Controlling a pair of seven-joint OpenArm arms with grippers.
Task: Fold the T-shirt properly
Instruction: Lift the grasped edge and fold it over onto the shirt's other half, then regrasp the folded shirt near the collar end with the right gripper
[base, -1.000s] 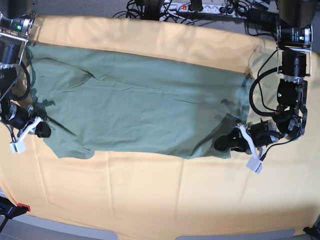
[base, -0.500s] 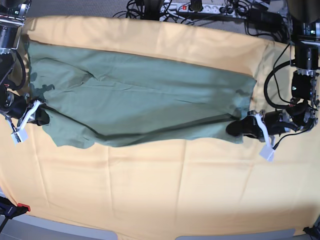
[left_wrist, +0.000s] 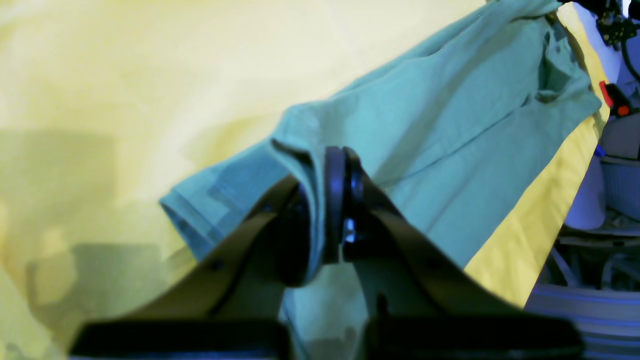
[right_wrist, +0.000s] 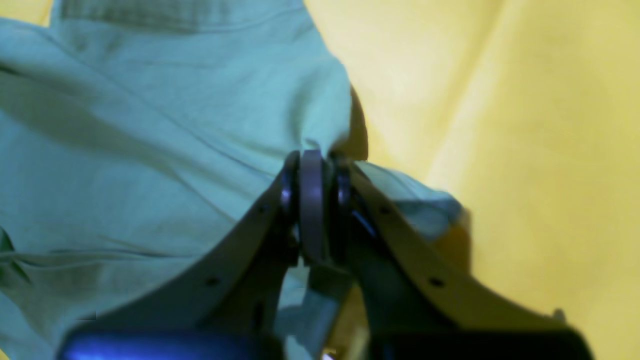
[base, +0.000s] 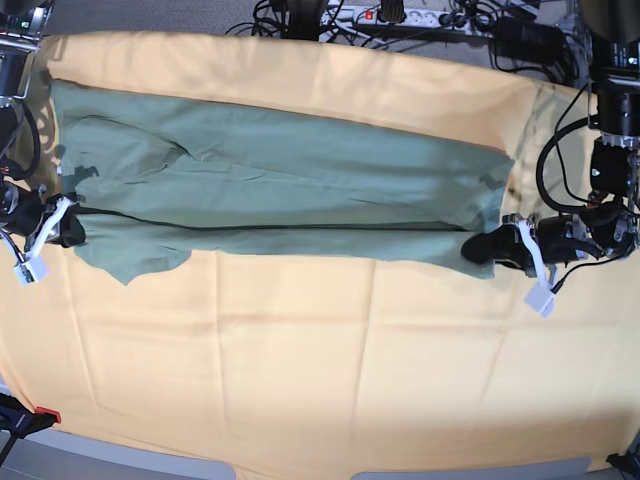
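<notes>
One sage-green thin-fabric T-shirt (base: 270, 200) stretches between two grippers: left gripper (base: 487, 247) and right gripper (base: 68, 229) each pinch an edge.

The yellow-orange table cloth (base: 300, 370) lies bare from 3 through 6 to 9 o'clock of the T-shirt (base: 280, 190), free for passage. At 12 o'clock, cables and a power strip (base: 400, 15) crowd the table's far edge.
</notes>
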